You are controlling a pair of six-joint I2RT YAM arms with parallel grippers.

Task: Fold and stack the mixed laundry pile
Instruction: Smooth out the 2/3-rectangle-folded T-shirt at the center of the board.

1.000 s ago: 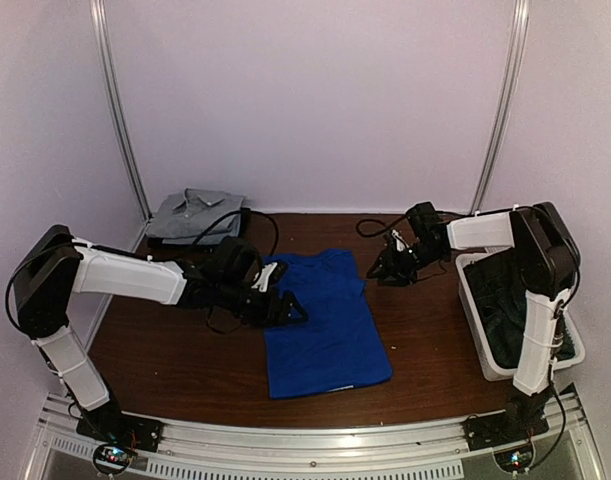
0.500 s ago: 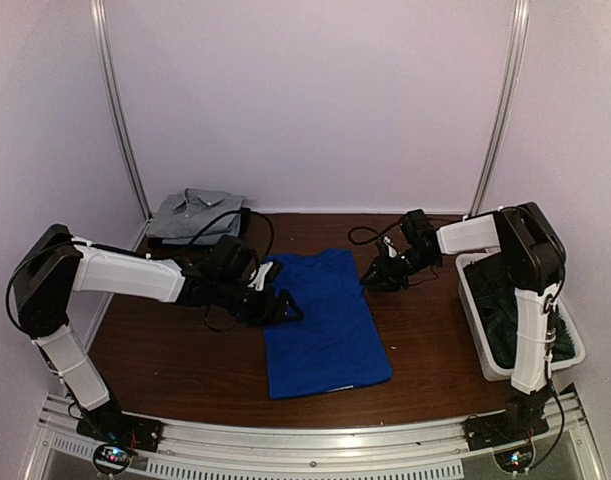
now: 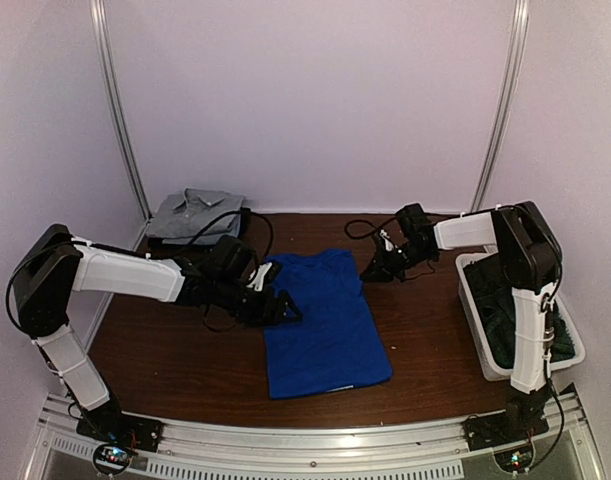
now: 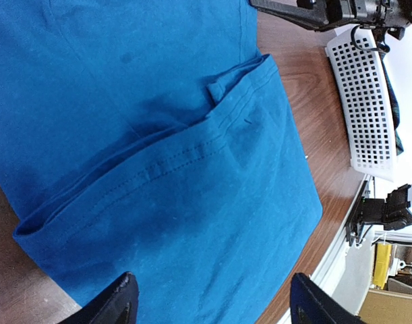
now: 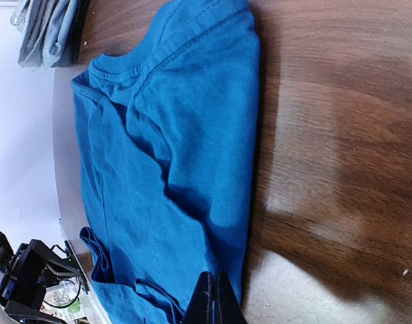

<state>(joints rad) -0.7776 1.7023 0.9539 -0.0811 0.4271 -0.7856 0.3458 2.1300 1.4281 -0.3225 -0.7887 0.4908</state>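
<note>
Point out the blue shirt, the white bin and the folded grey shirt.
blue shirt (image 3: 323, 322), top view, middle of body.
white bin (image 3: 475, 325), top view, left wall.
folded grey shirt (image 3: 190, 215), top view, below collar.

The right tool (image 3: 370, 270) has slid off the bare counter (image 3: 425, 320). The blue shirt (image 3: 325, 320), earlier off to its left, now has its near edge under the tips. Its jaws, parted before, are pressed together.

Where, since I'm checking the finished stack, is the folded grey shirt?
In the top external view, the grey shirt lies at the table's far-left corner near the back wall, left of the blue shirt.
</note>
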